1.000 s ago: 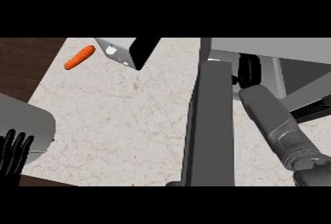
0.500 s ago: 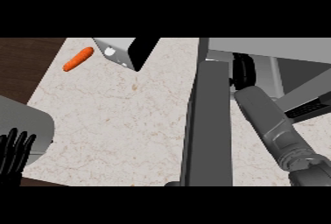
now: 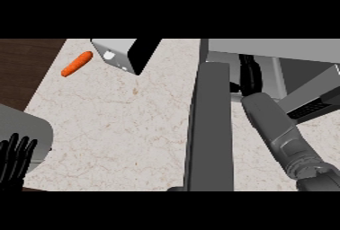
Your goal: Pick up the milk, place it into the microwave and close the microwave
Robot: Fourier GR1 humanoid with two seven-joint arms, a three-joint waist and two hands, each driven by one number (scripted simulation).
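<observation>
1. My right hand (image 3: 249, 74) is inside the microwave (image 3: 266, 47), with the forearm running up from the lower right. I cannot tell whether it grips anything there.
2. I cannot find the milk for certain. It may be hidden in the cavity by that hand. A grey-and-black box (image 3: 113, 51) with a white spot stands on the tabletop (image 3: 119, 121) at the far left, near a carrot (image 3: 76, 64), and I cannot tell what it is.
3. The door (image 3: 211, 130) stands open, edge-on, its long axis running near to far, just left of my right forearm.
4. My left hand (image 3: 15, 161) rests at the lower left with its fingers straight and spread, well apart from the door.
5. Closing turns on this: the door's outer face looks left, so I judge a push must come from that side.
</observation>
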